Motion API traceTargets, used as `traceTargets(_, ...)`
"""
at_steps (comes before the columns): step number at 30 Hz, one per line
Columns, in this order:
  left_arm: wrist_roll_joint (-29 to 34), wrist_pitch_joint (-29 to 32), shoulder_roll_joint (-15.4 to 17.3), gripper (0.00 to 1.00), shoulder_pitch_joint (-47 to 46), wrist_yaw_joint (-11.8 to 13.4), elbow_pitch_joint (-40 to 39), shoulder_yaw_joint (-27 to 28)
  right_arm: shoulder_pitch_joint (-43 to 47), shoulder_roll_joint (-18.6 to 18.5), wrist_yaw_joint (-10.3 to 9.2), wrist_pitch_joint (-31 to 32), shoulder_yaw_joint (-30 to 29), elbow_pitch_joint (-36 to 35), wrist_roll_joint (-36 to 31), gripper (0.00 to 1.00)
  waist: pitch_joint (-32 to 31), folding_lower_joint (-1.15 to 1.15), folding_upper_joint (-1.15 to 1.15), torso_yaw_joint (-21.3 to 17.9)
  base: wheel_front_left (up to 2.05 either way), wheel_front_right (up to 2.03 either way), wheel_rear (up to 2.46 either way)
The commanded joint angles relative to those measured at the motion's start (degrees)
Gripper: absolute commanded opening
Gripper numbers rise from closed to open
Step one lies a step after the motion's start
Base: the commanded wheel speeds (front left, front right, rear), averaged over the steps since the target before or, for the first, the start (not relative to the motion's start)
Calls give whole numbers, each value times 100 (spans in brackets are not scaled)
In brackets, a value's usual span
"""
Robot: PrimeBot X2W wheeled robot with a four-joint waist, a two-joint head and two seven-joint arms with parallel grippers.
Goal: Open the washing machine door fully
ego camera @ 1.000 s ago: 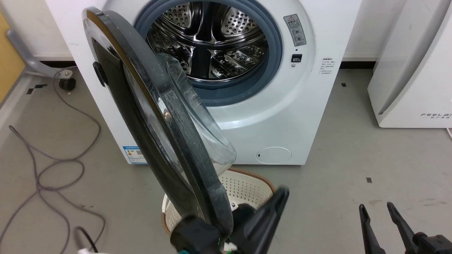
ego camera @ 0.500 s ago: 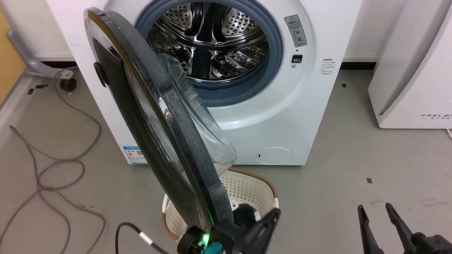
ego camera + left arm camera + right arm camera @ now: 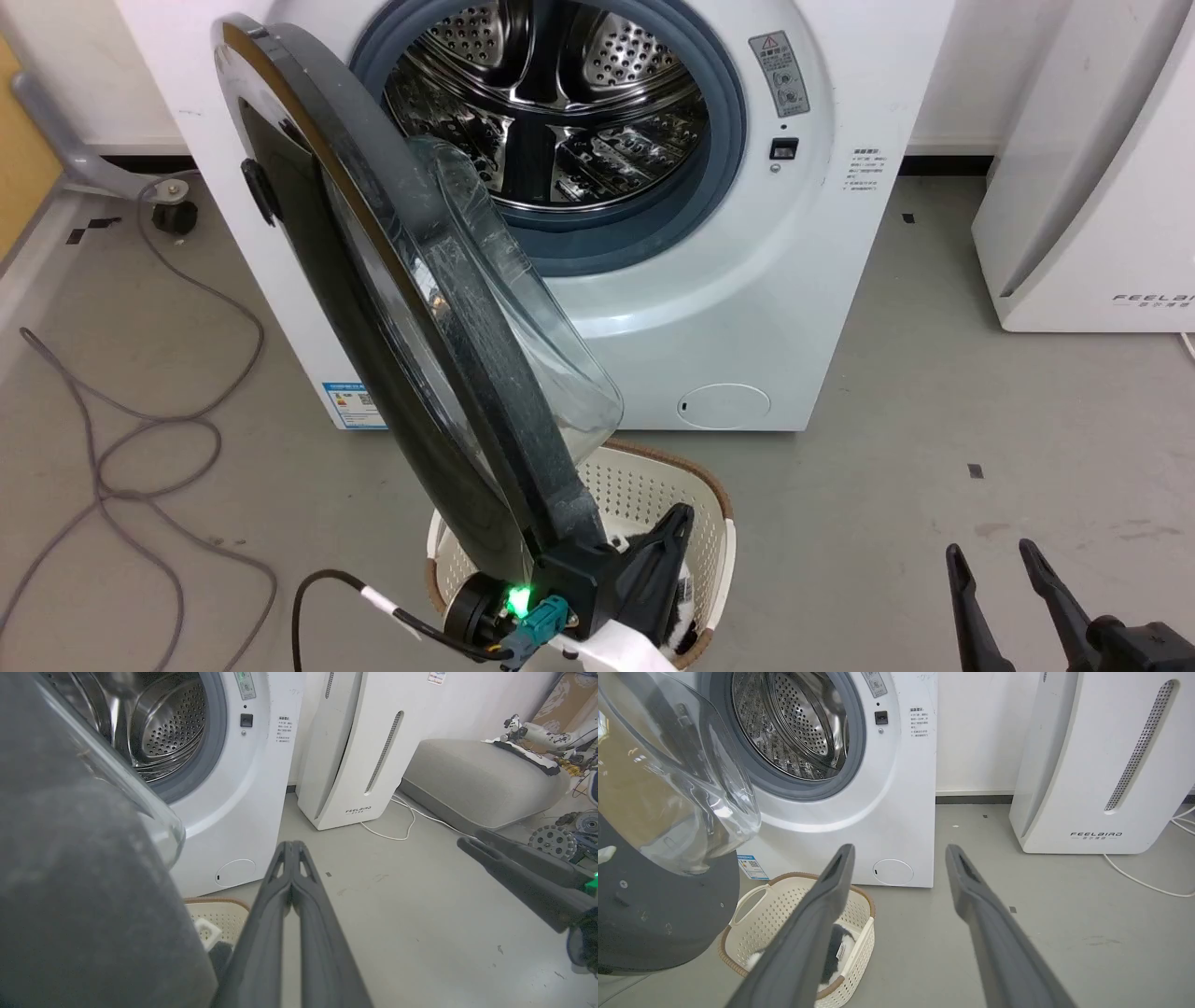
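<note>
The white washing machine (image 3: 747,308) stands with its steel drum exposed. The washing machine door (image 3: 373,308) is hinged at the left and swung out towards me, roughly edge-on, with its clear glass bowl (image 3: 541,355) facing right. My left gripper (image 3: 684,515) is shut on nothing, low at the door's free edge on its inner side. In the left wrist view the shut left gripper (image 3: 292,847) lies just right of the dark grey inner rim (image 3: 70,868); I cannot tell if they touch. My right gripper (image 3: 994,560) hangs open at lower right, away from the door (image 3: 668,914).
A cream perforated laundry basket (image 3: 653,485) with dark cloth inside stands on the floor under the door's free edge. A white FEELBIRD appliance (image 3: 1102,187) stands to the right. Grey cables (image 3: 140,439) lie on the left floor. A grey cushion (image 3: 476,779) lies further right.
My left gripper has swung left and in, close under the door's free edge, and its wrist now shows below the rim. The door's angle looks about the same. The right gripper stayed put.
</note>
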Motion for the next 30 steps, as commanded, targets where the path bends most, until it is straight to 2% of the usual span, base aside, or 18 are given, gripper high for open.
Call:
traceTargets(1, -33, -40, -20, 0, -62, 74, 40, 36, -91, 17, 3, -20, -2, 29, 32, 100, -11, 0, 0, 20, 0, 0, 0)
traceTargets(18, -117, 103, 178, 0, 455, 575, -356, 244, -30, 17, 3, -45, 12, 84, 59, 100, -106, 0, 0, 183, 0, 0, 0)
traceTargets(30, -100, 74, 343, 0, 960, 1083, -884, 517, 26, 17, 3, -38, -19, 52, 36, 100, -133, 0, 0, 435, 0, 0, 0)
